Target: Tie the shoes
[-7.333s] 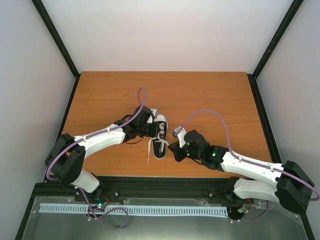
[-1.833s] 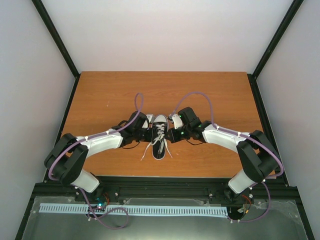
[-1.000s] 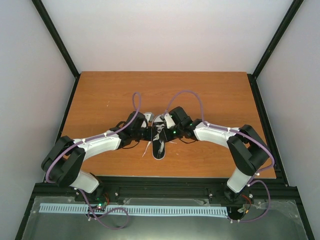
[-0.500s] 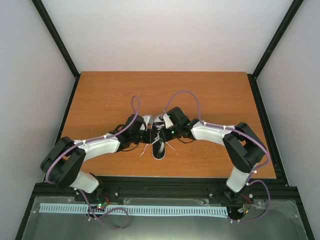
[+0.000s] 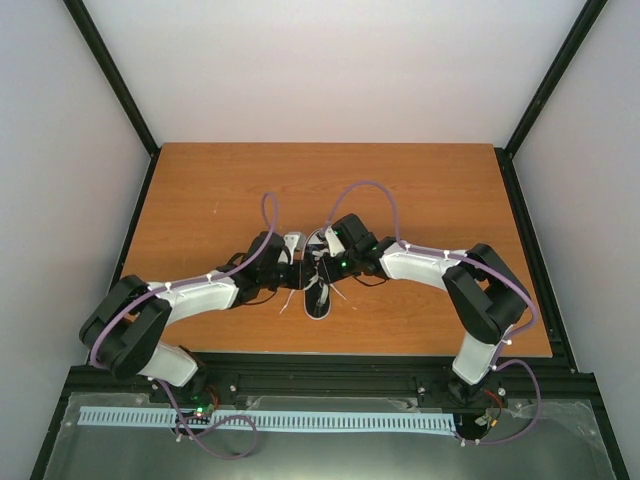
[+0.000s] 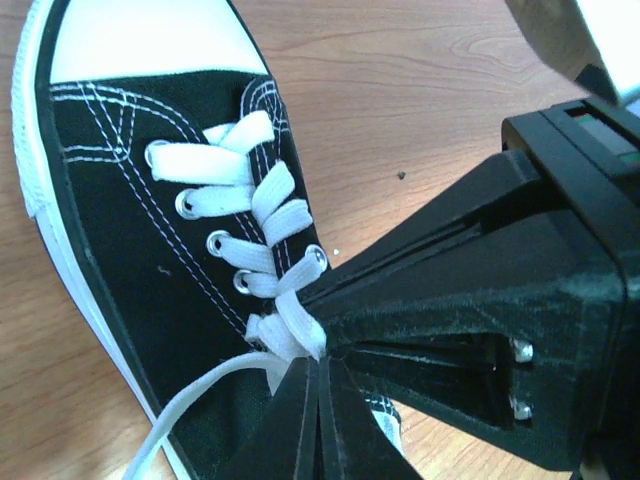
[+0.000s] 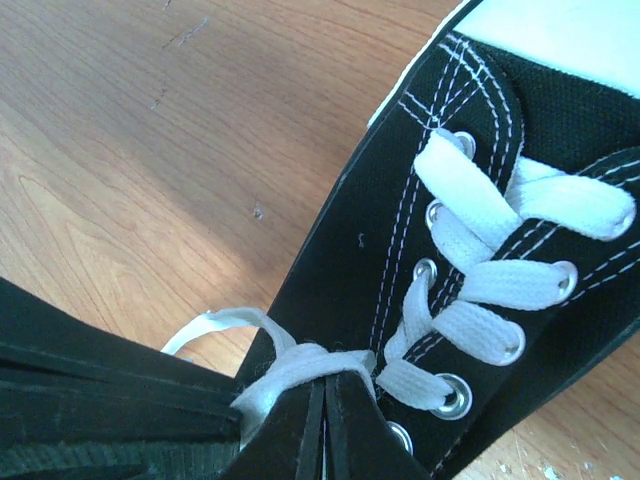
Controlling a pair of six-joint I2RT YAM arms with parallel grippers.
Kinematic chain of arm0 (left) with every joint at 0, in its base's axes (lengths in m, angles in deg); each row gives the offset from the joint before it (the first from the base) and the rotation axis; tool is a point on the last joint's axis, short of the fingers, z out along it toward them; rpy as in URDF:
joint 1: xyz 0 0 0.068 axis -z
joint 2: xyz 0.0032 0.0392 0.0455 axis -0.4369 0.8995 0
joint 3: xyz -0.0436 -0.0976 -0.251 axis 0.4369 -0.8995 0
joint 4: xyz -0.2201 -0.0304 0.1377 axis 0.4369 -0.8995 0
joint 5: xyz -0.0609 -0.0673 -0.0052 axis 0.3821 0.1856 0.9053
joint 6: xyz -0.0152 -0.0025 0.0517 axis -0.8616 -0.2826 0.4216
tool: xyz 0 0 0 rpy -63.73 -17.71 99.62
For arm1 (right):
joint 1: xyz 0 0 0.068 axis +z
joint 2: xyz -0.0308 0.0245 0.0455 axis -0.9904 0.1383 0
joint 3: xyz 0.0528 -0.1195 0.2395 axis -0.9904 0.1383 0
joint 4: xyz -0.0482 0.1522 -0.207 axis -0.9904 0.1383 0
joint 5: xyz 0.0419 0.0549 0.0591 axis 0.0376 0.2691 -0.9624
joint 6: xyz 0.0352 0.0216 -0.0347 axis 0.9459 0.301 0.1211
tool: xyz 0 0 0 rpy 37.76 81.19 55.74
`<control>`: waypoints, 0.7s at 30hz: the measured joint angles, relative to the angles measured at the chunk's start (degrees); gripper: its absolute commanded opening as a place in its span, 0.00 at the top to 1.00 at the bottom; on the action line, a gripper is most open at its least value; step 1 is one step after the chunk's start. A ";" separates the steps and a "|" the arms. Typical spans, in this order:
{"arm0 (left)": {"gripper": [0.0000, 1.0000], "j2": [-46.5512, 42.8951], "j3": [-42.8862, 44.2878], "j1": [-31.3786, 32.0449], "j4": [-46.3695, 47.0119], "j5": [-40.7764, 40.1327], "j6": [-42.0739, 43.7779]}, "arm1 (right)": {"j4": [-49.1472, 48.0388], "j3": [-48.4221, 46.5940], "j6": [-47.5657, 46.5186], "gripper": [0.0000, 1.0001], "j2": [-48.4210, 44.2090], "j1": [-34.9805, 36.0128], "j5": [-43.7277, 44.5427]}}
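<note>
The sneaker (image 6: pixel 130 250) is matt black woven cloth with white stitching. Its toe cap (image 6: pixel 150 40) and sole rim (image 6: pixel 25 150) look like smooth white rubber. The laces (image 6: pixel 245 185) are flat white woven cloth, threaded through shiny metal eyelets (image 6: pixel 316 260). The tabletop (image 6: pixel 420 90) is smooth grained wood with a slight sheen. Both arms' jaws are matt black plastic, finely ridged.

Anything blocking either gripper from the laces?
Nothing visible. The left gripper and right gripper are each shut on the laces at the top of the sneaker's lacing, tips nearly meeting.
</note>
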 measured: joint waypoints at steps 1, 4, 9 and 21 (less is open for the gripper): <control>0.99 0.00 -0.42 0.00 0.52 0.33 -0.07 | 0.00 -0.02 0.02 0.97 0.02 0.00 0.02; 0.99 -0.02 -1.68 -0.09 1.75 1.31 -0.20 | 0.02 -0.02 0.20 0.97 0.07 0.02 0.17; 0.98 -0.02 -1.79 -0.09 2.08 2.21 -0.11 | 0.02 -0.02 0.31 0.97 0.04 0.11 0.37; 0.66 -5.27 -1.03 -0.94 -3.58 -0.31 1.01 | -0.24 0.00 0.50 0.97 0.04 0.11 1.09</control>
